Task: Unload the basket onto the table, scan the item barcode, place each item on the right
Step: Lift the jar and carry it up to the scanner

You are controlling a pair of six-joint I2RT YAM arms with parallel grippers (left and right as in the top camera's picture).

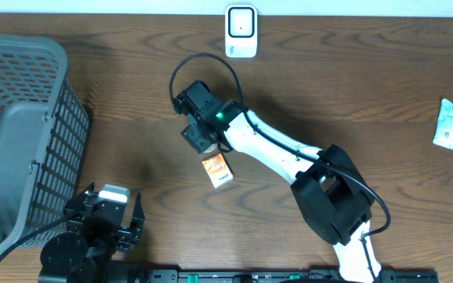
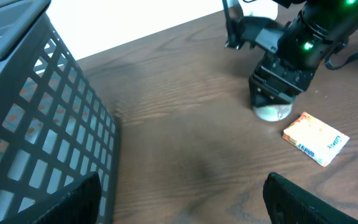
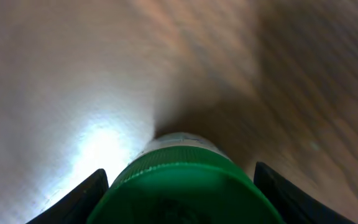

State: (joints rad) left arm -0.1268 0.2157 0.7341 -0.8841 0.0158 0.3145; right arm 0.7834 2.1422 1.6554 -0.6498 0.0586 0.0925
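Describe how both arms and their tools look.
The right arm has white links, black joints, a black cable looped by the wrist and a green light. The left arm is black, with a pale block at the wrist. The left tool and right tool are black.

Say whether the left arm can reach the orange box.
Probably yes: bare table lies between left gripper and orange box; the right gripper, around a green-capped bottle, stands beside it.

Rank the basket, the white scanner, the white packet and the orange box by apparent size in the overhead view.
1. Grey basket, by far the largest.
2. White scanner and white packet: too alike to rank.
3. Orange box, the smallest.
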